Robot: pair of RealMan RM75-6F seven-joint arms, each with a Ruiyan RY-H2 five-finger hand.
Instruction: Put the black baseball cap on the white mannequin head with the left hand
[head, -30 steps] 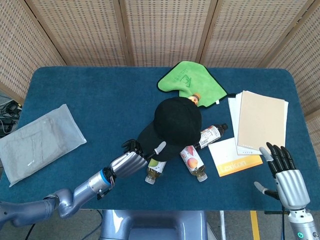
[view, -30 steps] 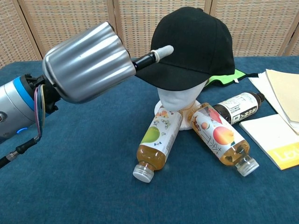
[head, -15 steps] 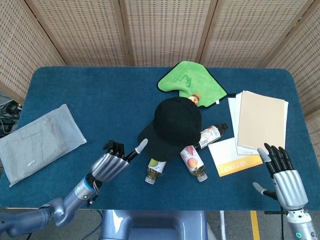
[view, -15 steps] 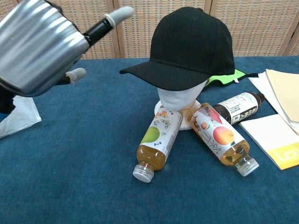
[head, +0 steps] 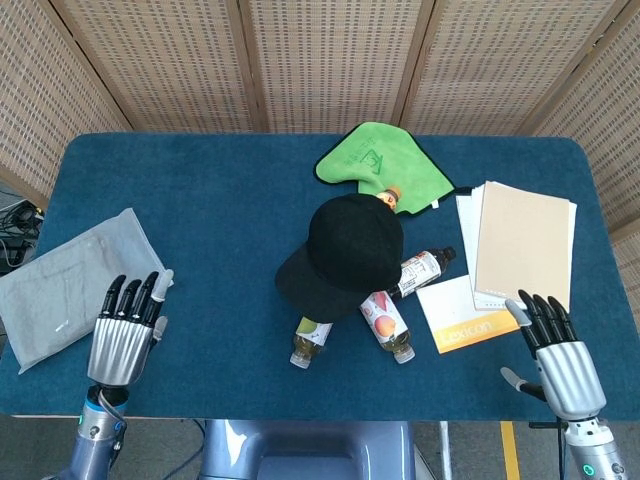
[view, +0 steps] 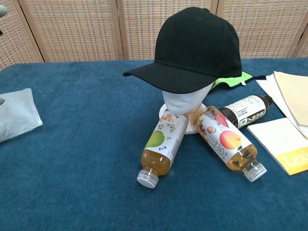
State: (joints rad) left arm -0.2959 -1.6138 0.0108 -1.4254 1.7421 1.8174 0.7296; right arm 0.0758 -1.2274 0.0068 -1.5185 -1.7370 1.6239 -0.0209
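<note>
cap on mannequin head | left hand – fingers spread, empty | right hand – same

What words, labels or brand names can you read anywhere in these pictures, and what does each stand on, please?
"Lexicon": on the orange band of the white booklet.
Green cloth: dark marking, unreadable.
Bottle labels: print too small to read.
Black baseball cap: no text.
</note>
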